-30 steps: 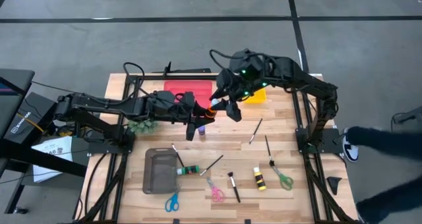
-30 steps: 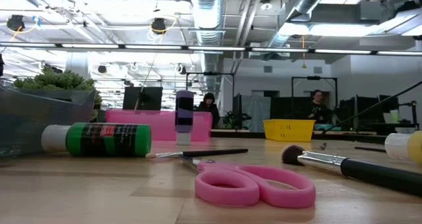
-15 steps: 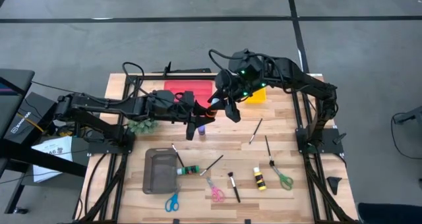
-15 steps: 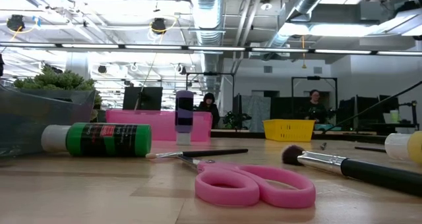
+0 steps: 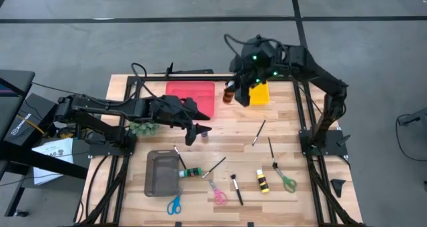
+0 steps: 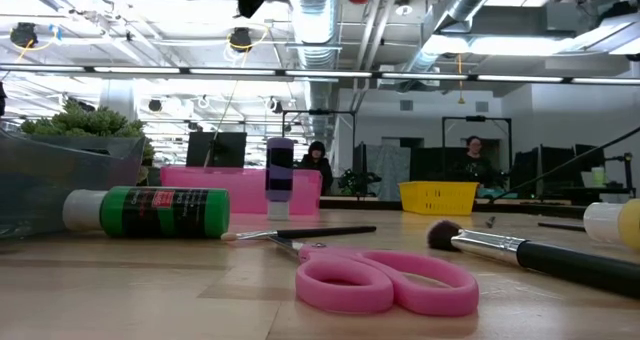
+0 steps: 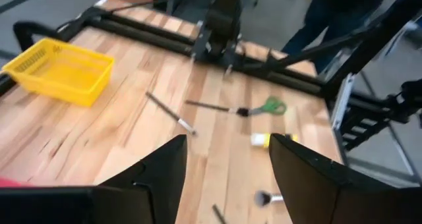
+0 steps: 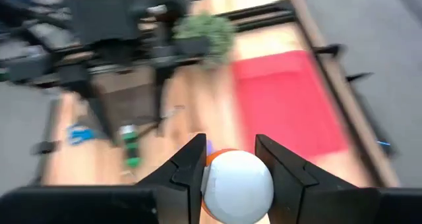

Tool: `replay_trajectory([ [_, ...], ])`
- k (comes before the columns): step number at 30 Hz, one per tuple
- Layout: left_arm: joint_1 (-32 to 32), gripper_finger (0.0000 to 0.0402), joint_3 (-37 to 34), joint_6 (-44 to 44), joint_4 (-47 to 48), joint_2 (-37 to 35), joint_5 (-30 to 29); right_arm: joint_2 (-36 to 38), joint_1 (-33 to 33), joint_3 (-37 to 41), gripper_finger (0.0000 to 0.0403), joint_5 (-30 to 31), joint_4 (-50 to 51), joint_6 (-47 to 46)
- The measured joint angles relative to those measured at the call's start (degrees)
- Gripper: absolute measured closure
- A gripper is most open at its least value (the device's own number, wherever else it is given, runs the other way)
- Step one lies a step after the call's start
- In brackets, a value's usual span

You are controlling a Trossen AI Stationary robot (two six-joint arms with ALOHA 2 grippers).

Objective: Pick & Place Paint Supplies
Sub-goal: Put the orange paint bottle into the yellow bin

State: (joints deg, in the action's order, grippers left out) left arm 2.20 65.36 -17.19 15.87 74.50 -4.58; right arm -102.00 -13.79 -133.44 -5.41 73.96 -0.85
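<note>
My right gripper (image 5: 231,93) hangs high over the far part of the table, between the red tray (image 5: 190,97) and the yellow basket (image 5: 260,95). It is shut on a small orange paint bottle (image 8: 237,184) with a white end. My left gripper (image 5: 194,131) stands open at mid-table with nothing between its fingers (image 7: 158,178). Right beside it a purple bottle (image 6: 280,175) stands on its white cap. A green bottle (image 5: 192,172) and a yellow-and-black one (image 5: 263,181) lie on their sides near the front, with thin brushes (image 5: 259,132) among them. My right gripper pinches the orange bottle between its two fingers (image 8: 188,168), one on each side at the white rounded end (image 8: 239,178), which faces the wrist. The fingers slant down from the far right. The bottle is lifted clear, well above the table.
A grey bin (image 5: 160,173) sits at the front left, next to the green bottle. Blue (image 5: 174,204), pink (image 5: 218,195) and green (image 5: 287,182) scissors lie along the front. A fuzzy green tuft (image 5: 143,127) stands under my left arm. Two people show far back in the room.
My right gripper has drawn away from my left gripper, where both stood at the orange bottle, and has gone toward the table's far edge and a little right, carrying the bottle with it. My left gripper has stayed by the purple bottle.
</note>
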Motion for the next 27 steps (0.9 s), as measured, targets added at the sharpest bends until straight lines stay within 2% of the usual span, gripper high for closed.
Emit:
replay_trajectory([
  [6, 0.00, 0.0187, -0.02, 0.16, 4.56, 0.00, -2.53, -0.27, -6.44, 0.13, 0.0296, 6.04, 6.68, 2.57],
  [13, 0.00, 0.0192, -0.02, -0.14, 6.83, 0.00, -4.48, 2.62, -15.08, 8.27, 0.0296, 5.86, 2.15, 4.29],
  [16, 0.00, 0.0192, -0.02, -0.25, 7.55, 0.00, -5.63, 6.80, -18.45, 16.86, 0.0296, 5.73, -4.26, 4.03],
  [22, 0.00, 0.0192, -0.04, -0.27, 9.06, 0.00, -7.63, 15.97, -23.70, 41.23, 0.0296, 5.41, -20.91, 0.86],
  [27, -0.45, 0.0192, -0.04, -0.91, 9.01, 0.00, -8.92, 17.43, -27.72, 54.45, 0.0296, 7.56, -30.27, -0.21],
])
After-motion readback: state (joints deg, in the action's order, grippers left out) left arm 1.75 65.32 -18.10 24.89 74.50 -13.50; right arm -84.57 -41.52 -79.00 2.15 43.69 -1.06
